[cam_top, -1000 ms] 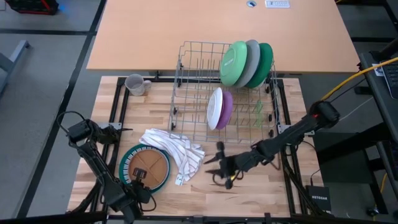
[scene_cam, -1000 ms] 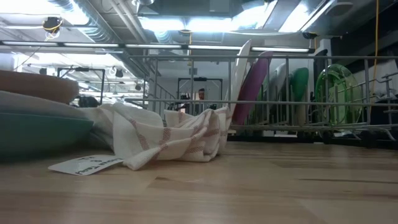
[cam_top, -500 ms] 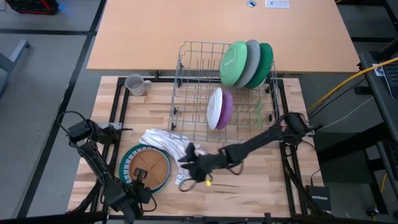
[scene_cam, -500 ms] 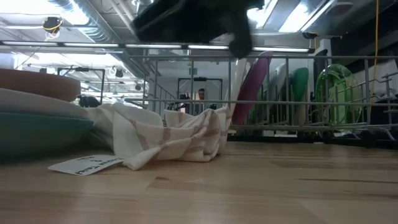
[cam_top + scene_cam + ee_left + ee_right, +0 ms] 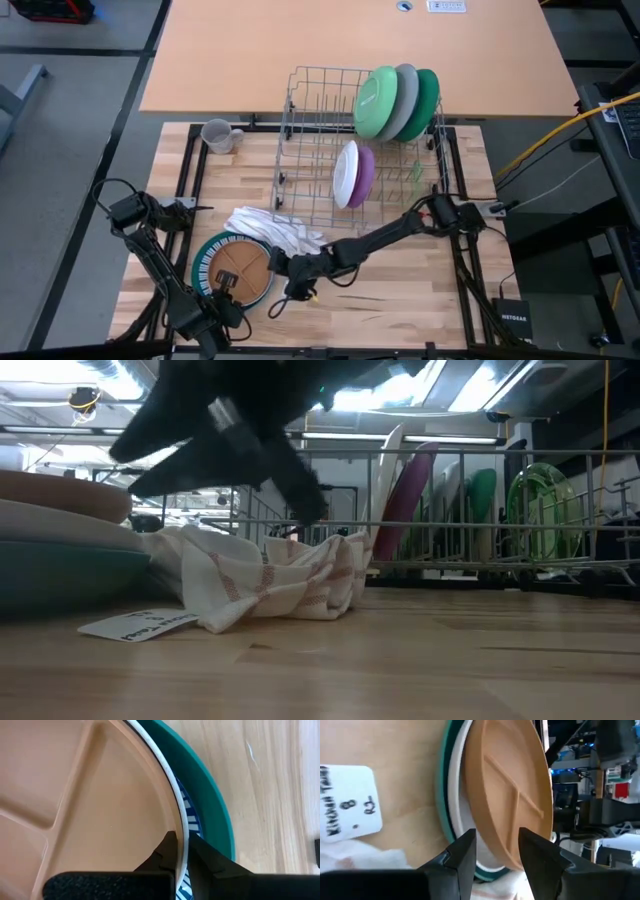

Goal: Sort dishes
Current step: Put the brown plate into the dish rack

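Pincer (image 5: 181,851) of the left arm is seen pressed together on the thin white rim of the stacked dishes at the counter's (image 5: 420,290) front left. A brown divided bowl (image 5: 243,268) is nested in a striped white plate set in a glossy teal plate (image 5: 207,250). Beside it, the right pincer (image 5: 496,847) is held spread at the stack's edge, over the crumpled cloth (image 5: 285,236). Round plates are stood upright in the wire rack (image 5: 310,150) behind.
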You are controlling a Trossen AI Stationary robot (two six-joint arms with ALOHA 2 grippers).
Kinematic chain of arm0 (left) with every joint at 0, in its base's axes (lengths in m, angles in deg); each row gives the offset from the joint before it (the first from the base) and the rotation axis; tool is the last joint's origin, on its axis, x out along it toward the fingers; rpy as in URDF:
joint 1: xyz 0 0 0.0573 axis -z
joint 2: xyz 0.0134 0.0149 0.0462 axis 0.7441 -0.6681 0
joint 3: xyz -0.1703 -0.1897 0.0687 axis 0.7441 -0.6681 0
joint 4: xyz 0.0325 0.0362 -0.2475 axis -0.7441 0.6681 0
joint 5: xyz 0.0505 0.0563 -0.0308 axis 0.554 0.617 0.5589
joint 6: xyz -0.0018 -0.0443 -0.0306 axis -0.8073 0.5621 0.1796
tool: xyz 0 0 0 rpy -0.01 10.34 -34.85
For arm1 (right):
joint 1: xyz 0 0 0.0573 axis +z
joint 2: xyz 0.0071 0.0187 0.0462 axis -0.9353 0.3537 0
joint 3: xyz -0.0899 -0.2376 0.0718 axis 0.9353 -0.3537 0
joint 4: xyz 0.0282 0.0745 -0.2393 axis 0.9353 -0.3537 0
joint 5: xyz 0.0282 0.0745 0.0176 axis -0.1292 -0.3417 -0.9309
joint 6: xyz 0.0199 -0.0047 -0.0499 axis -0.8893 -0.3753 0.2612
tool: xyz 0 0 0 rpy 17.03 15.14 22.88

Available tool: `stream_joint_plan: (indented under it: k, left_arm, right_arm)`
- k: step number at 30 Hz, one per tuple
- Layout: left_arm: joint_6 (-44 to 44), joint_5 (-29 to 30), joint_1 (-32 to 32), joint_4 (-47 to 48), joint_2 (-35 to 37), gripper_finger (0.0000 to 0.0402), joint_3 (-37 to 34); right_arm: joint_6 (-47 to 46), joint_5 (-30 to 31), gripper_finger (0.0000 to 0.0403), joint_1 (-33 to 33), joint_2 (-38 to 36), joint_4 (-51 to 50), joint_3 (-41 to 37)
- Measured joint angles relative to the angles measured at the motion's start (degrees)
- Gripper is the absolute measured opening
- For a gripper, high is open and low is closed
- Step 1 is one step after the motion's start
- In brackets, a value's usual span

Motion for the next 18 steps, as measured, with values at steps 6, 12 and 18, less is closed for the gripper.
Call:
stream_joint_plan:
  k: [6,12,18]
  left_arm:
    - [-0.10,-0.01,0.00,-0.05,0.00,0.0013,0.00]
    - [-1.36,-0.01,-0.04,-1.30,0.00,0.0006,0.00]
    - [-3.14,0.09,-0.97,-1.45,0.00,0.0010,0.02]
  right_arm:
    - [4.45,0.40,0.0149,-0.66,2.09,0.40,0.69]
    - [4.72,-0.47,0.0149,-0.78,2.18,0.83,0.69]
    - [7.94,-3.04,0.0149,-0.78,2.18,0.67,0.69]
